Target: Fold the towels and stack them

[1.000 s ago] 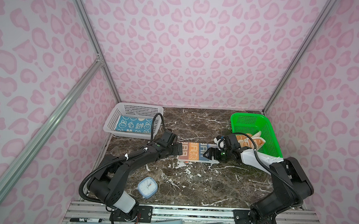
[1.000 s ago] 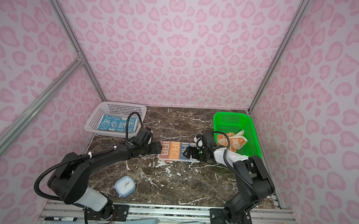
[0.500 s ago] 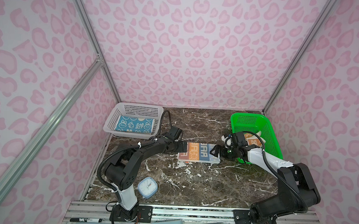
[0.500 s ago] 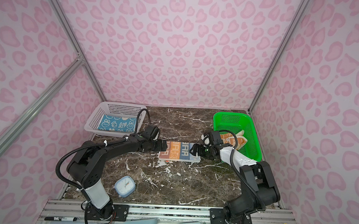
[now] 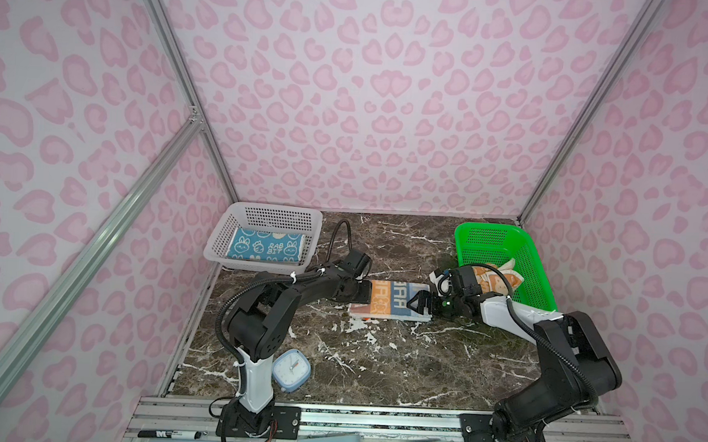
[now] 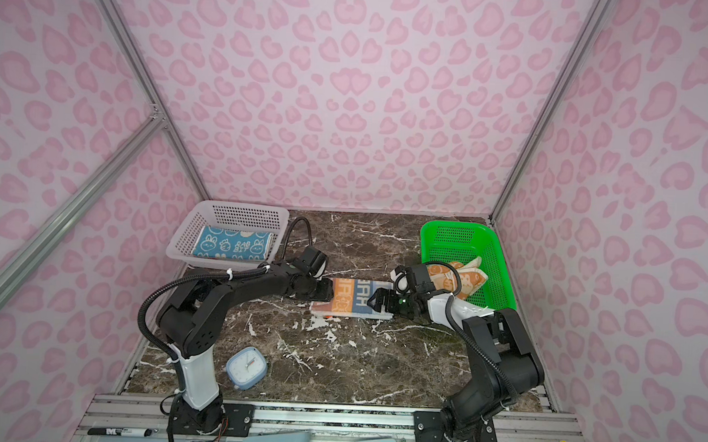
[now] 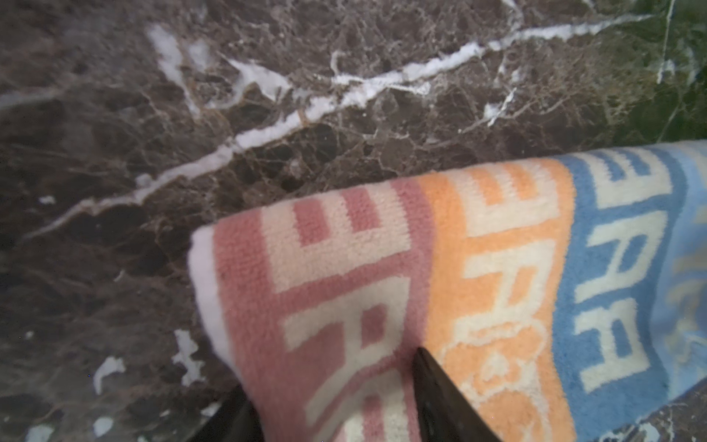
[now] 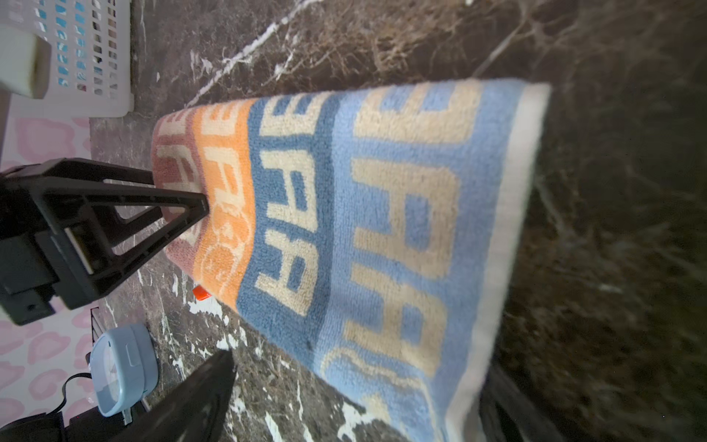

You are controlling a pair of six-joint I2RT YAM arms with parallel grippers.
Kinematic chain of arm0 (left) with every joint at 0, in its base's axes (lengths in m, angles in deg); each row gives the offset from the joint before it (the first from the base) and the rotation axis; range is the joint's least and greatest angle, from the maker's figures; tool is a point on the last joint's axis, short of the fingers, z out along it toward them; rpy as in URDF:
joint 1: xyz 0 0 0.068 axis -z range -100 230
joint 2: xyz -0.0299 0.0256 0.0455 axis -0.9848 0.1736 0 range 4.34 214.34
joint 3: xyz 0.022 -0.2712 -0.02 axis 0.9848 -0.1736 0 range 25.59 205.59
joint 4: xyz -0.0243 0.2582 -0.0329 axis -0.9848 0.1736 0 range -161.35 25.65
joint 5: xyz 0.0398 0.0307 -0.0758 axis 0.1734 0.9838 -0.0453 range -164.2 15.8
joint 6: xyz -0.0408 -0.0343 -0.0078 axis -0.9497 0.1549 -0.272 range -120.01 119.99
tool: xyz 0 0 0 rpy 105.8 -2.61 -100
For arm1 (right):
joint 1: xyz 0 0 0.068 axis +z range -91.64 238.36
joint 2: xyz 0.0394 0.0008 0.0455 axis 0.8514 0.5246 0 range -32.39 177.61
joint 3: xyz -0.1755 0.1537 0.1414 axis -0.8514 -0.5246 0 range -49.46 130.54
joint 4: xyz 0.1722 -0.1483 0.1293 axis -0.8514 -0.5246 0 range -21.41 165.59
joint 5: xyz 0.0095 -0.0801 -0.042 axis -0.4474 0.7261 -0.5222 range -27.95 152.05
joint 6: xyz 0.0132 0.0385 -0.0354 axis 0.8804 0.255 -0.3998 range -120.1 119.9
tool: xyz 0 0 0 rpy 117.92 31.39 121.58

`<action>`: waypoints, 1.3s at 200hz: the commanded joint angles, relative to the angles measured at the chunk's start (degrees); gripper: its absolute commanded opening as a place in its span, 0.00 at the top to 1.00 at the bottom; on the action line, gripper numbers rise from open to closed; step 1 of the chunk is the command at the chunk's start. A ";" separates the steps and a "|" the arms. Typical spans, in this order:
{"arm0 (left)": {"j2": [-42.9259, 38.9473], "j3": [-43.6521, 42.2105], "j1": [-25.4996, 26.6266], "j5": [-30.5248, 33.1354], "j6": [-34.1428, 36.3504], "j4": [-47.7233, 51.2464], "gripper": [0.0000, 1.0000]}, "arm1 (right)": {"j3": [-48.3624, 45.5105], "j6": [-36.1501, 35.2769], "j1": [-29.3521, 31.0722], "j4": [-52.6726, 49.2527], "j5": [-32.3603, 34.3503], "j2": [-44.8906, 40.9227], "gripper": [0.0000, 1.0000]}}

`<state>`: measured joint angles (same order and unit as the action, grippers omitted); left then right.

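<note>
Moved: left tool has slid right onto the block-print towel and half closed over its pink left end; whether it grips cannot be told.
Block-print towel: folded strip of pink, orange and blue blocks with cream letters, flat mid-tabletop.
Right tool: wide apart across the right end, holding nothing.
Towels, three: blue towel in white basket, far left; orange towel in green basket, far right.
Clock, one, near left.

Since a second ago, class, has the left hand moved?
Yes. In a top view the left hand has slid away from the white basket, onto the block-print towel's end.
</note>
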<state>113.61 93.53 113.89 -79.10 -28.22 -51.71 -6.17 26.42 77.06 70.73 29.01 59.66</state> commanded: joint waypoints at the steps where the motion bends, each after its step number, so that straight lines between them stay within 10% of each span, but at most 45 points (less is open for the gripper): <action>1: 0.79 0.25 0.55 -0.41 0.52 7.31 0.67 | -0.79 1.97 1.08 -2.63 1.16 1.03 0.02; 51: -0.74 3.42 1.20 4.87 1.95 12.95 0.96 | -1.11 2.49 2.04 -2.60 1.65 -0.28 0.02; 171: 3.86 32.90 -4.60 33.21 15.40 41.29 0.96 | 14.02 -0.27 5.86 -11.62 4.11 -2.41 0.02; 260: 0.65 39.61 -16.68 33.56 32.79 31.95 0.96 | 28.25 0.99 14.28 -13.22 6.52 4.62 0.02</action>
<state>113.92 132.24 99.16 -46.67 -3.54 -16.02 19.64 26.73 90.07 58.29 34.91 62.22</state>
